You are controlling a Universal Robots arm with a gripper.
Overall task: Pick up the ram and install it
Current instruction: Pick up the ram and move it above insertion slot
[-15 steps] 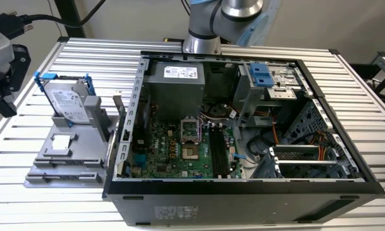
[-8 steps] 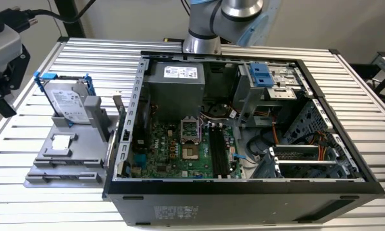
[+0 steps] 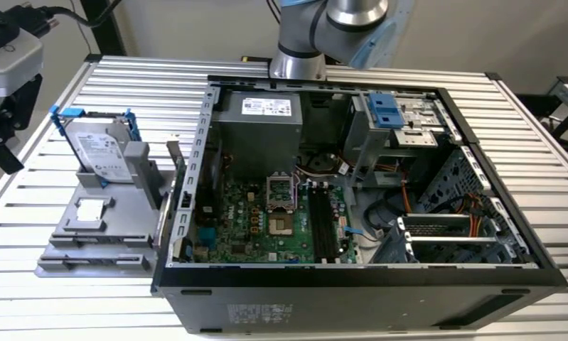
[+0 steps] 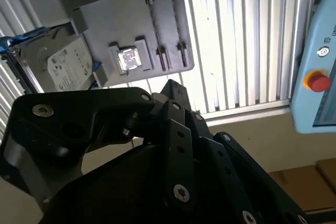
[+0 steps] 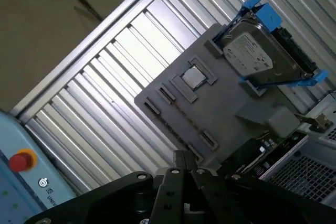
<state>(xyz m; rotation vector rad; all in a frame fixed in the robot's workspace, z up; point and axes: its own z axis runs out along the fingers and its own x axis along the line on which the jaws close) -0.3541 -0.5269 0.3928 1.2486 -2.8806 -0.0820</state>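
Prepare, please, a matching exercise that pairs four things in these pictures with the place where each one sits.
Things:
1. silver hard drive in a blue frame
2. small square silver chip
3. green motherboard
4. round red button

Places:
A. lying flat in a recess of the grey plastic tray
B. on the pale blue panel
C. propped on edge on the grey plastic tray
D. inside the open black computer case

Pairs: 1-C, 2-A, 3-D, 4-B
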